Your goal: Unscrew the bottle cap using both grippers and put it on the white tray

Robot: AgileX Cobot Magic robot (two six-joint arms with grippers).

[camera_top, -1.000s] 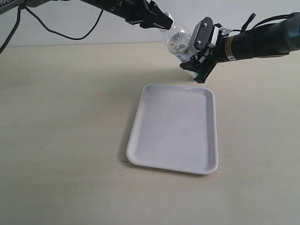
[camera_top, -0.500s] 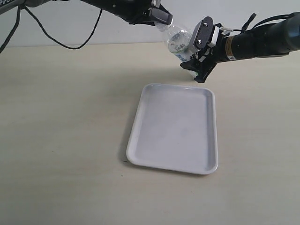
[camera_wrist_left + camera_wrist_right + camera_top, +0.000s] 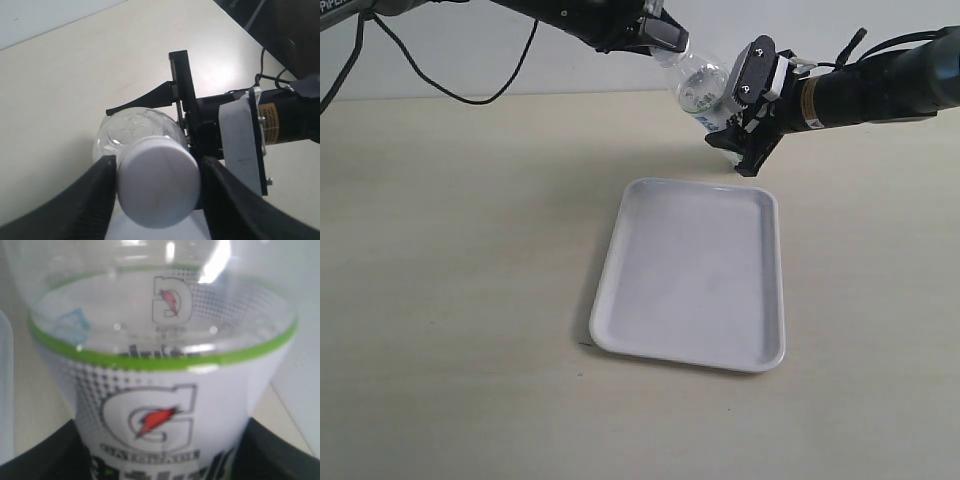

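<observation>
Unscrewing step here: pinching cap (image 3: 159, 187) with left end effector (image 3: 157, 167), clamping bottle (image 3: 698, 85) with right end effector (image 3: 738, 112). Next needs twisting loose, then over to tray (image 3: 695, 270).

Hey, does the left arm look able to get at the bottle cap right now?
Probably yes: the left gripper sits closed around the bottle cap, nothing in between, while the right gripper holds the bottle.

One bottle (image 3: 698, 88) was in view, bearing one bottle cap (image 3: 159, 181). One white tray (image 3: 695, 275) lay at the bottle's six o'clock in the exterior view. Two grippers were counted: one left gripper (image 3: 667, 38) at the bottle's eleven o'clock, one right gripper (image 3: 740, 115) at its four o'clock. One table (image 3: 470, 250) lay beneath.
</observation>
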